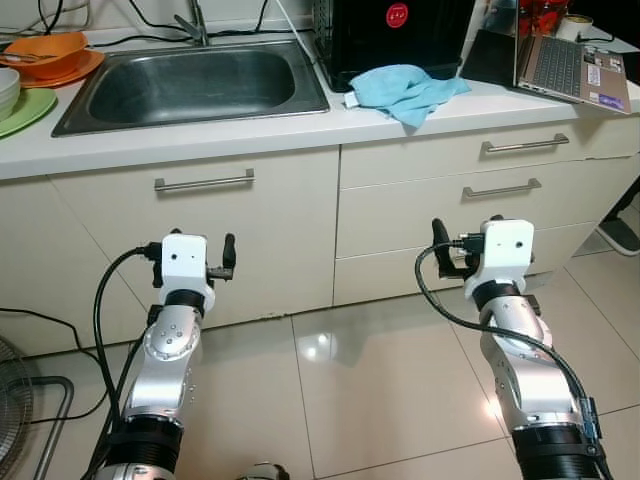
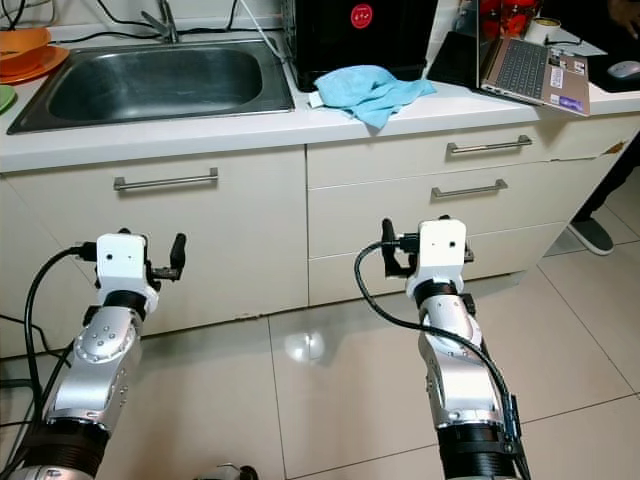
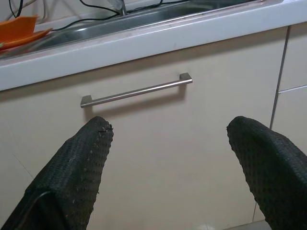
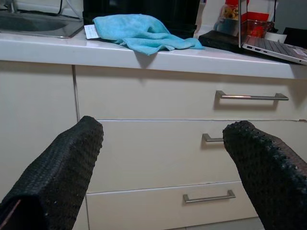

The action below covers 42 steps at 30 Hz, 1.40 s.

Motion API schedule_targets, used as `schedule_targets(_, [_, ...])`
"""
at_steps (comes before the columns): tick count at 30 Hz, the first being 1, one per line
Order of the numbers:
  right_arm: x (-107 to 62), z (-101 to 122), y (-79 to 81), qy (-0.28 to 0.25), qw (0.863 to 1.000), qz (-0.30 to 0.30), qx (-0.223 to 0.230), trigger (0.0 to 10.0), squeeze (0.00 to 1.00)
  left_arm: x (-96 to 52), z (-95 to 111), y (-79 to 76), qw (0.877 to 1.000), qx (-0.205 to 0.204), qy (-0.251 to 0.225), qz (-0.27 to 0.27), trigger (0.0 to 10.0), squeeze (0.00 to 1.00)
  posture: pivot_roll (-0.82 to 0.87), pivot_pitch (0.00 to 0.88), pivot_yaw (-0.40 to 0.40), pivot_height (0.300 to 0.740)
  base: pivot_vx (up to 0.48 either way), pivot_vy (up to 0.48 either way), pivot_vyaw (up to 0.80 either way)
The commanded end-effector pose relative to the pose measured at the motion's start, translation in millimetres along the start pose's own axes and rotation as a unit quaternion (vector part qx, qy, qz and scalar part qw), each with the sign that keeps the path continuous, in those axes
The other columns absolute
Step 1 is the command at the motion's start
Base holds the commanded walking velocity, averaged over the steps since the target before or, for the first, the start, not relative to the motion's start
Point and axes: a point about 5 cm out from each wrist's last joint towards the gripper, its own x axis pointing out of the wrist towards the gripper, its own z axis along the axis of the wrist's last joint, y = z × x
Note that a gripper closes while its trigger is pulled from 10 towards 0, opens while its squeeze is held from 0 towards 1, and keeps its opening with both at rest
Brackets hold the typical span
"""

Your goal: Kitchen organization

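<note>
A steel sink point(image 1: 200, 85) is set into the white counter point(image 1: 250, 135) ahead of me. A crumpled blue cloth point(image 1: 408, 90) lies on the counter right of the sink, in front of a black appliance point(image 1: 395, 35). An orange bowl point(image 1: 45, 50) and a green plate point(image 1: 25, 108) sit left of the sink. My left gripper point(image 3: 170, 127) is open, held low and facing the cabinet door under the sink with its bar handle point(image 3: 136, 91). My right gripper point(image 4: 163, 125) is open too, facing the drawers below the cloth point(image 4: 144, 31). Both hold nothing.
An open laptop point(image 1: 570, 68) rests at the counter's far right. Three drawers with metal handles point(image 1: 525, 145) stack on the right. A fan guard point(image 1: 12, 400) and cables lie on the tiled floor point(image 1: 370, 380) at the left.
</note>
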Motion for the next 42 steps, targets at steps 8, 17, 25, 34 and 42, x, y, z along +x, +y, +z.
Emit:
schedule_targets(8, [0.9, 7.7, 2.2, -0.021, 1.000, 0.006, 0.016, 10.0, 0.00, 0.9, 5.8, 3.9, 1.000, 0.004, -0.011, 0.009, 10.0, 0.00, 0.01, 0.028, 0.034, 0.740, 0.000, 0.000, 0.00])
schedule_targets(17, [0.7, 8.9, 1.8, -0.023, 1.000, 0.007, 0.017, 10.0, 0.00, 2.0, 11.2, 3.3, 1.000, 0.003, -0.020, 0.012, 10.0, 0.00, 0.01, 0.027, 0.033, 0.740, 0.000, 0.000, 0.00])
schedule_targets(25, [2.8, 16.7, 3.2, -0.038, 0.999, 0.007, 0.021, 10.0, 0.00, 4.2, 29.2, -3.0, 0.999, -0.012, -0.053, 0.001, 10.0, 0.00, 0.01, 0.028, 0.030, 0.740, 0.000, 0.000, 0.00])
schedule_targets(34, [4.1, 35.5, 5.8, -0.073, 0.997, 0.018, 0.008, 10.0, 0.00, 6.2, 53.8, -2.9, 0.995, -0.034, -0.090, 0.007, 10.0, 0.00, 0.01, 0.032, 0.030, 0.740, 0.000, 0.000, 0.35])
schedule_targets(42, [5.6, 52.3, 9.6, -0.097, 0.995, 0.020, 0.020, 10.0, 0.00, -0.8, 56.4, -7.2, 0.995, -0.047, -0.086, 0.004, 10.0, 0.00, 0.01, 0.032, 0.032, 0.740, 0.000, 0.000, 0.71])
